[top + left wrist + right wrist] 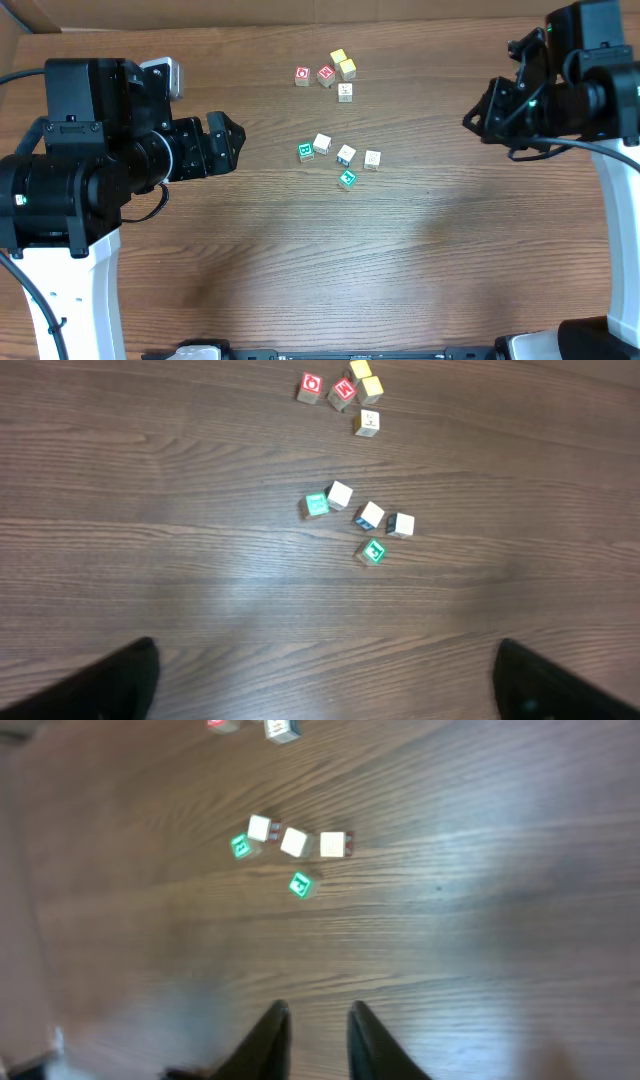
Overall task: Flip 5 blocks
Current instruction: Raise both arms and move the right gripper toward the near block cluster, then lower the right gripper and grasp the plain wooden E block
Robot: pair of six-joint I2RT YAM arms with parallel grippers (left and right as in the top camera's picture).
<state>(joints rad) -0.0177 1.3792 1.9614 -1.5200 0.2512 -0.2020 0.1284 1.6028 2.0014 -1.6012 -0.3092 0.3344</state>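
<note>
Left fingers (120,685) wide apart, right fingers (265,1040) narrowly parted, both empty

blocks (346,155): five cubes; two green-topped, three whitish; close cluster, some possibly touching

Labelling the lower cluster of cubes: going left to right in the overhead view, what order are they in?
In order: green-printed cube → plain white cube → blue-marked cube → pale cube. The lower green cube, straight below the blue-marked one, is omitted.
</note>
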